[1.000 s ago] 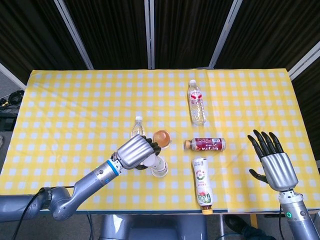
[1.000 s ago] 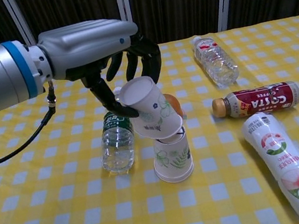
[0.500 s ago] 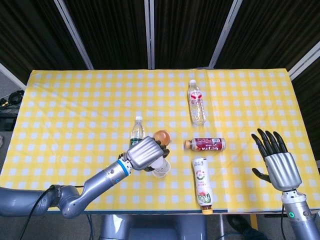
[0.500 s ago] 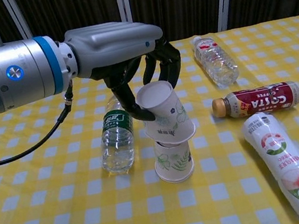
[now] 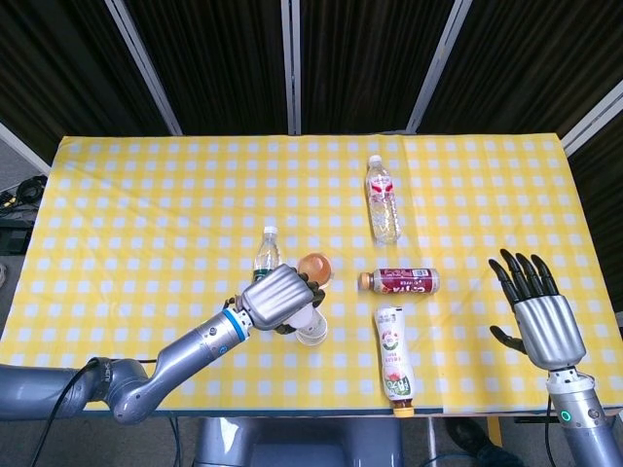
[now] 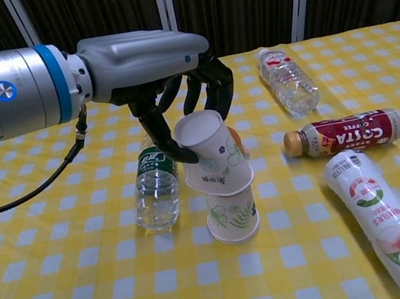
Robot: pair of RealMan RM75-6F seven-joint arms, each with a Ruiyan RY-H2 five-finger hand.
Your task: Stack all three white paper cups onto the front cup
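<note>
- Head view: our left hand sits low in the centre of the frame, fingers wrapped round the white paper cup with green print. Over the last half second it has drifted slightly left and down, settling over the stack spot.
- Our right hand, at the lower right edge, holds nothing, its fingers spread wide; it has barely moved.
- Chest view: the held cup, upside down and tilted, now rests on the inverted front paper cup at centre frame; a second ago it hung higher and more tilted.
- We judge it not yet seated squarely; straightening should come before release.
</note>
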